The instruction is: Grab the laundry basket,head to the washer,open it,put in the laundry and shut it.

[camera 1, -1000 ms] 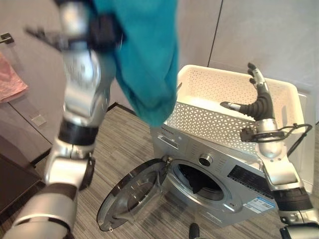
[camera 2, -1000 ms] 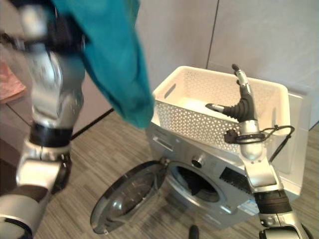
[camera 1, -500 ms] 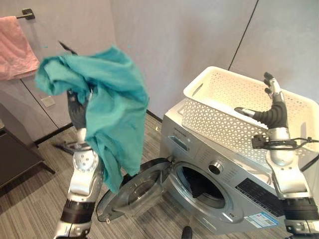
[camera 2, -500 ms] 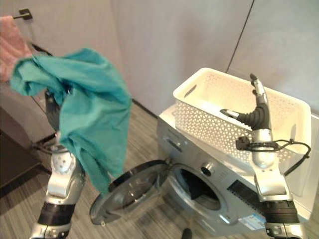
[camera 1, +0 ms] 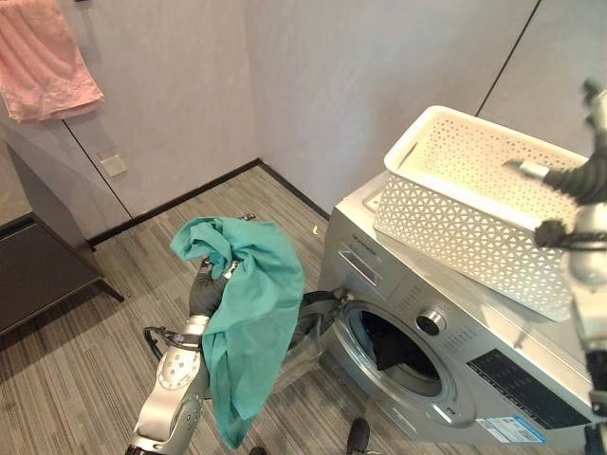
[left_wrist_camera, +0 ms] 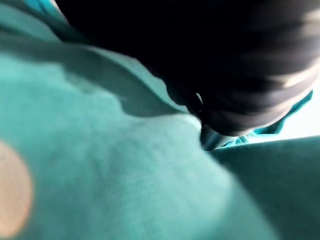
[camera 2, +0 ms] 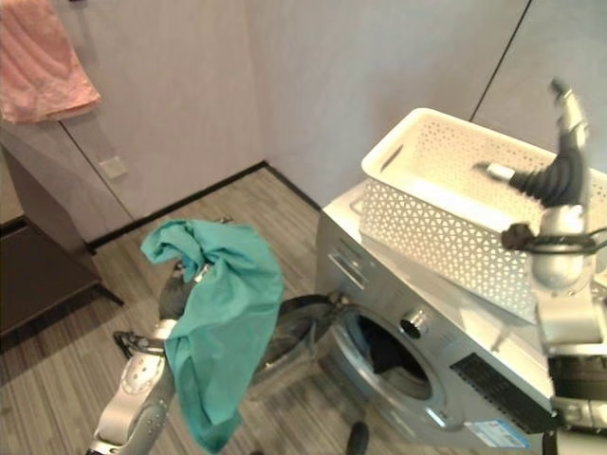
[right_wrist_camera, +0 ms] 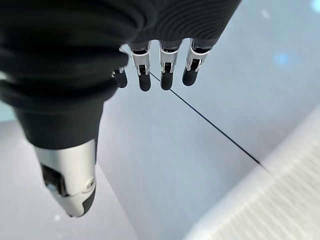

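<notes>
A teal cloth is bunched on top of my left hand and hangs down from it, low in front of the washer. The cloth covers the hand's fingers and part of the open round door. In the left wrist view the teal cloth lies against the dark cover. Something dark lies inside the drum. The white perforated basket stands on the washer's top. My right hand is raised over the basket's right side, open, with its fingers straight.
A pink towel hangs on the wall at the upper left. A dark cabinet stands at the left above the striped wood floor. A wall socket sits low on the wall, which meets another in a corner behind the washer.
The view has shifted. My left arm has come down from head height with the teal cloth to just in front of the washer door. The right hand stays raised over the basket.
</notes>
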Tool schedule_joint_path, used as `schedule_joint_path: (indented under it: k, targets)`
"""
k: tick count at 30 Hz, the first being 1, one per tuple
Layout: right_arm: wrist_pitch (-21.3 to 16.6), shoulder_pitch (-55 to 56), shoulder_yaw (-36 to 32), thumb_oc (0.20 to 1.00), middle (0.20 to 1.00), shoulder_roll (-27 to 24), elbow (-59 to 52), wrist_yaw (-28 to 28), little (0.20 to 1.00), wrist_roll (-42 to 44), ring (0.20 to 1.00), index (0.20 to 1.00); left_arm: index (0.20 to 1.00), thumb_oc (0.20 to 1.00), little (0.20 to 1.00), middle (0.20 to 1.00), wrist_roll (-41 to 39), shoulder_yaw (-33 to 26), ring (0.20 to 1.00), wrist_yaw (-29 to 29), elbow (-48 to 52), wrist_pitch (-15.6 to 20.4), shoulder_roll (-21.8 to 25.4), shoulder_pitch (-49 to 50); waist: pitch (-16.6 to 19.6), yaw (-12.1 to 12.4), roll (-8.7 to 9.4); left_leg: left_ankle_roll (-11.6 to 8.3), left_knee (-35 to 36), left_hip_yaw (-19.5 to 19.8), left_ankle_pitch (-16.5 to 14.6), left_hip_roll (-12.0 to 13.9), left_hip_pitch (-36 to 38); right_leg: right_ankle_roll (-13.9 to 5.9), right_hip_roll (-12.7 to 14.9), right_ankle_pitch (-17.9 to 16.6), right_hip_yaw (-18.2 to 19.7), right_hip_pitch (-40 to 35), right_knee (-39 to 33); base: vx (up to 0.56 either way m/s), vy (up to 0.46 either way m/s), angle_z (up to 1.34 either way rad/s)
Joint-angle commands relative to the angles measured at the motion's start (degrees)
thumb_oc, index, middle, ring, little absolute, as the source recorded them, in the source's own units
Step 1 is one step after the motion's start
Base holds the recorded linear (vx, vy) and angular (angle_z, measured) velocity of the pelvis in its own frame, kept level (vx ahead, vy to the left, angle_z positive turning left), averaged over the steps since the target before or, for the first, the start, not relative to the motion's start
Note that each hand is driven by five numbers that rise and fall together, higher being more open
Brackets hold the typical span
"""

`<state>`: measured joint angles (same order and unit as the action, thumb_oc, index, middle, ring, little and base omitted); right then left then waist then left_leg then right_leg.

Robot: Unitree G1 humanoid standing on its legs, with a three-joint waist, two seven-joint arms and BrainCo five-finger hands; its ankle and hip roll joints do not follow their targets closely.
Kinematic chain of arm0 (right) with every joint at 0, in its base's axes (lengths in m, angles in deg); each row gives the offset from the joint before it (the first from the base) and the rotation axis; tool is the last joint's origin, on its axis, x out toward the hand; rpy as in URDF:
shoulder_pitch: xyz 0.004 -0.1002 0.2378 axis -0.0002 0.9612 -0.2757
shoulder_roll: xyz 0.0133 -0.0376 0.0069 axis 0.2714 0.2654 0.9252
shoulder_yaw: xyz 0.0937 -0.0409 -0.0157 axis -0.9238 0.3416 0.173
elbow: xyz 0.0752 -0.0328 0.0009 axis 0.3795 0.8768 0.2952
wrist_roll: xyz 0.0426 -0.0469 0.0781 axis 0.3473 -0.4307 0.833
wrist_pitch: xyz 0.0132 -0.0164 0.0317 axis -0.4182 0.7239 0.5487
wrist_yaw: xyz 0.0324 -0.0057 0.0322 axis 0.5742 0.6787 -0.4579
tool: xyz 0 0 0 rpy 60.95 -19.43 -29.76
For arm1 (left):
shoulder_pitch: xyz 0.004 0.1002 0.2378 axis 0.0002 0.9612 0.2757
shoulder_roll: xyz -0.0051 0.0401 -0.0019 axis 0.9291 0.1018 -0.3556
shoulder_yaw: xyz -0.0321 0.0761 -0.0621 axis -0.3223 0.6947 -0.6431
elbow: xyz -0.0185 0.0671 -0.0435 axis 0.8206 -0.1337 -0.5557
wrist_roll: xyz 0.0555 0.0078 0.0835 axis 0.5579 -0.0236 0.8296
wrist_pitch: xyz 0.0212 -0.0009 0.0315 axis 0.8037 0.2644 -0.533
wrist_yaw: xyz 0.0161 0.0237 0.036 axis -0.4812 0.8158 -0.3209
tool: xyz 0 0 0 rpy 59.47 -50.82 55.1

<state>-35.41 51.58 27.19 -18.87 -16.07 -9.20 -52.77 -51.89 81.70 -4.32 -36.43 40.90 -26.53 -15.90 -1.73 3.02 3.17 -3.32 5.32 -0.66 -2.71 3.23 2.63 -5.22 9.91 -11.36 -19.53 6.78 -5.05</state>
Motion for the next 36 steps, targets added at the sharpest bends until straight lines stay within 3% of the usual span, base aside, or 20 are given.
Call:
schedule_joint_path:
  k: [1,7,9,13,18,19,24,30,35,36]
  targets:
    - [-2.5,-7.3,-6.3,1.000,1.000,-6.2,-0.9,5.3,1.000,-2.2,1.000,1.000,0.200,0.200,0.200,0.200,-0.1,2.6,0.200,1.1,0.9,2.2,2.9,-3.0,1.3,2.0,2.12,3.39,-0.3,0.5,-2.1,-2.3,-3.2,-4.77,2.9,8.9,-1.6,-7.9,0.2,0.01,0.068,0.06]
    - [-2.1,-0.6,-13.1,1.000,1.000,-1.5,-10.8,6.0,1.000,-5.5,1.000,1.000,0.200,0.200,0.200,0.200,2.6,2.4,0.200,0.3,-1.9,1.5,2.8,-2.9,1.1,0.0,2.27,4.33,-0.3,0.1,-2.7,-3.1,-3.4,-5.54,3.7,8.0,-1.0,-7.1,0.6,0.00,0.088,0.02]
    - [-1.7,6.4,-17.0,1.000,1.000,4.4,-16.3,5.5,1.000,-7.7,1.000,1.000,0.200,0.200,0.200,0.200,3.9,1.3,0.200,-0.1,-2.6,1.3,2.8,-2.3,0.8,-1.7,1.85,5.00,-0.3,-0.7,-3.2,-3.6,-3.2,-5.95,4.3,7.3,0.0,-6.4,1.0,0.00,0.112,-0.07]
    - [-0.4,14.6,-22.0,1.000,1.000,8.5,-20.7,4.8,1.000,-11.1,1.000,1.000,0.200,0.200,0.200,0.200,5.2,-0.2,0.200,-0.4,-1.9,1.6,3.3,-1.1,0.5,-3.3,1.86,5.97,-0.3,-1.8,-3.8,-4.4,-3.1,-6.49,5.0,6.4,2.1,-4.7,2.2,-0.02,0.112,-0.20]
    - [1.0,26.1,-28.3,1.000,1.000,14.1,-20.7,4.5,1.000,-12.5,1.000,1.000,0.200,0.200,0.200,0.200,8.0,-2.7,0.200,-1.3,-2.8,2.0,3.3,0.4,-0.2,-7.3,1.21,7.63,-0.3,-4.0,-5.3,-5.8,-1.3,-7.13,5.9,4.6,7.1,-2.1,5.1,-0.02,0.152,-0.37]
    - [1.0,26.4,-28.4,1.000,1.000,14.3,-20.8,4.5,1.000,-12.5,1.000,1.000,0.200,0.200,0.200,0.200,8.1,-2.6,0.200,-1.3,-2.9,2.1,3.3,0.5,-0.2,-7.1,1.28,7.70,-0.3,-4.1,-5.3,-5.9,-1.2,-7.18,6.0,4.6,7.3,-2.1,5.2,-0.01,0.099,-0.54]
    - [3.3,39.3,-36.7,1.000,1.000,19.4,-19.6,4.1,1.000,-15.2,1.000,1.000,0.200,0.200,0.200,0.200,9.3,-5.7,0.200,-1.0,-5.1,2.1,3.1,3.2,-0.3,-10.8,0.86,8.37,-0.3,-6.1,-6.9,-6.0,0.6,-7.52,5.8,4.1,10.5,-0.8,7.5,0.01,0.088,-0.38]
    - [7.1,49.5,-36.1,1.000,1.000,26.9,-14.5,5.5,1.000,-20.7,1.000,1.000,0.200,0.200,0.200,0.200,9.6,-4.9,0.200,-2.3,-7.5,2.0,3.0,4.4,0.4,-13.3,0.59,8.89,-0.3,-8.1,-7.7,-5.7,1.7,-8.07,5.4,2.1,12.4,-0.2,7.5,0.02,0.035,-0.15]
    - [7.2,51.6,-28.7,1.000,1.000,32.3,-6.1,9.1,1.000,-18.7,1.000,1.000,0.200,0.200,0.200,0.200,8.6,-2.9,0.200,-5.4,-8.9,2.9,2.9,3.2,0.6,-14.5,0.31,9.07,-0.3,-9.3,-7.8,-6.0,2.4,-8.42,5.8,0.2,12.9,-0.4,6.7,0.01,0.025,-0.27]
    - [7.9,52.6,-25.8,1.000,1.000,33.3,-0.3,10.2,1.000,-16.8,1.000,1.000,0.200,0.200,0.200,0.200,7.3,-2.1,0.200,-6.7,-9.7,3.0,2.4,2.8,0.4,-14.9,-0.17,9.24,-0.3,-9.5,-8.3,-5.9,3.1,-8.62,5.7,0.3,13.4,-0.7,6.9,0.01,0.031,0.03]
